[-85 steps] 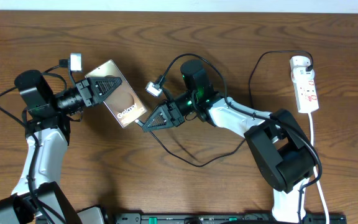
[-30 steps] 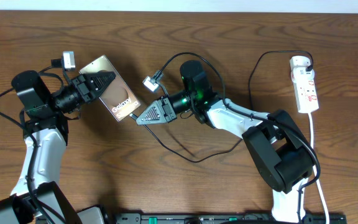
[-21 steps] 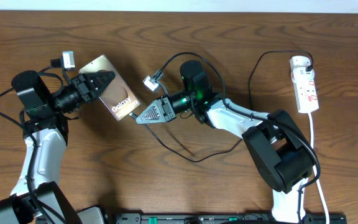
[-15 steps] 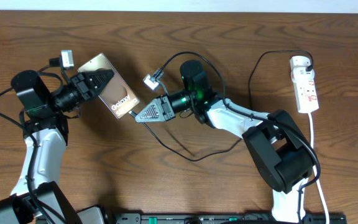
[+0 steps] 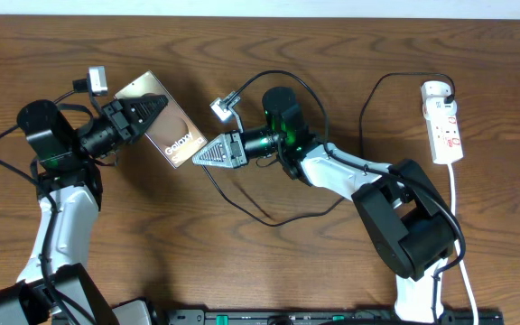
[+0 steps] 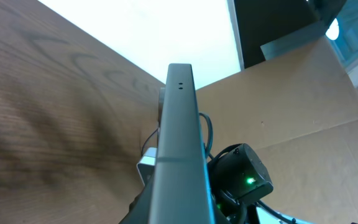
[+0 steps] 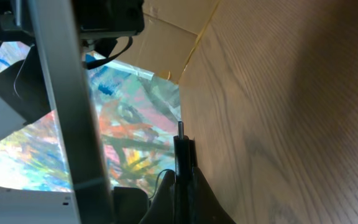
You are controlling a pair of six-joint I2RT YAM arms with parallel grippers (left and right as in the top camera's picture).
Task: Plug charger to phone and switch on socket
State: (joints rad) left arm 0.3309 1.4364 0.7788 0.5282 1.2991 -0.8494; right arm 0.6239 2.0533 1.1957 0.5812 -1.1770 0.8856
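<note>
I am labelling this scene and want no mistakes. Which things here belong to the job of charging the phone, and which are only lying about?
Belong to the job:
- phone, held by left gripper
- charger, plug tip held in right gripper
- socket, at the table's right edge

Only lying about:
- nothing loose; only the wooden table itself

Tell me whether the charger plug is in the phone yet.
Not yet. In the right wrist view the plug tip shows bare, apart from the phone's edge.

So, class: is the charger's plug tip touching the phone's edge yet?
Apart. In the right wrist view, the charger tip, pinched in the right gripper, stands clear of the phone edge, with background showing between them.
</note>
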